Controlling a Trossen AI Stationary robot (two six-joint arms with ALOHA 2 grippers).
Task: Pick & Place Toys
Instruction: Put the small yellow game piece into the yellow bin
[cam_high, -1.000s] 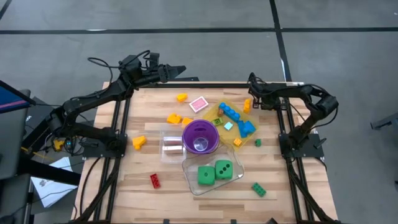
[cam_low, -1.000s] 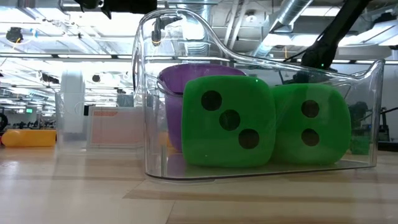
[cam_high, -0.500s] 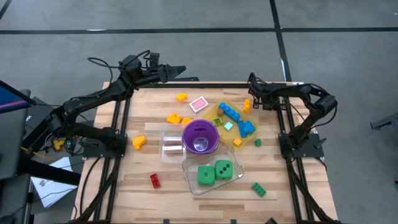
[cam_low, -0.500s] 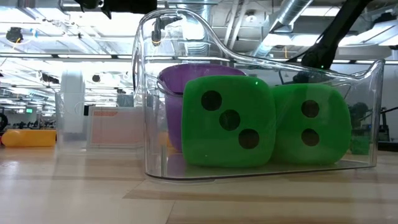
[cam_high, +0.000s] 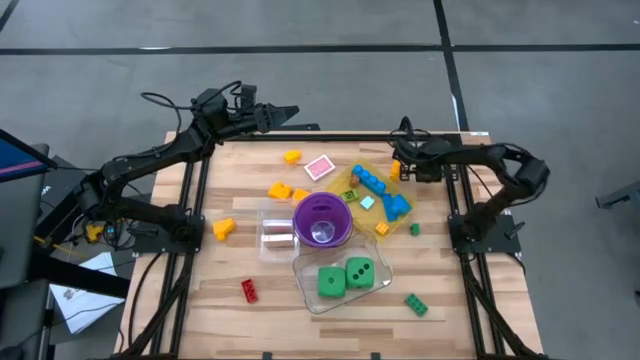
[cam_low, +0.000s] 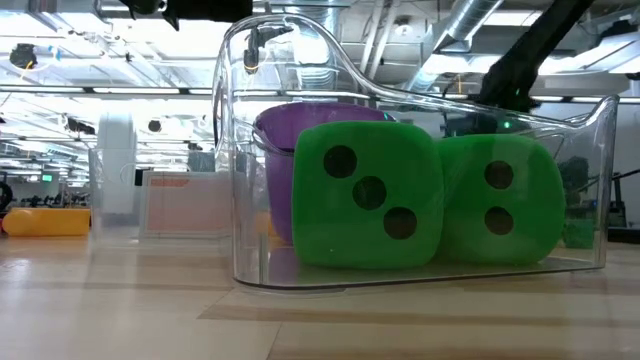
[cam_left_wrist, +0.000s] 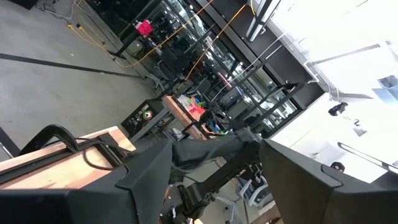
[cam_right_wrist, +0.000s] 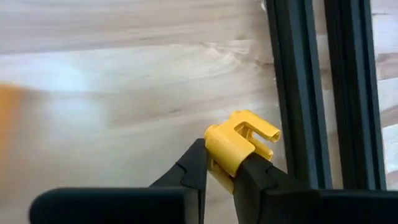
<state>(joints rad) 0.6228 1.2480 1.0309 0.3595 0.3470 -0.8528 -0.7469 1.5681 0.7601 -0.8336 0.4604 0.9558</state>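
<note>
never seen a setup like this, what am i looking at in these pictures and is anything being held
This is a two-armed robot at a wooden table, sorting toys. One picture looks straight down, one sits at table height, and two come from cameras on the wrists.

From above, the left gripper waits open at the table's far edge. The right gripper is shut on a small yellow brick; its wrist view shows this best.

On the table: a purple cup, a clear tub with two green dice, a yellow tray holding blue bricks, and loose bricks such as a red one.
</note>
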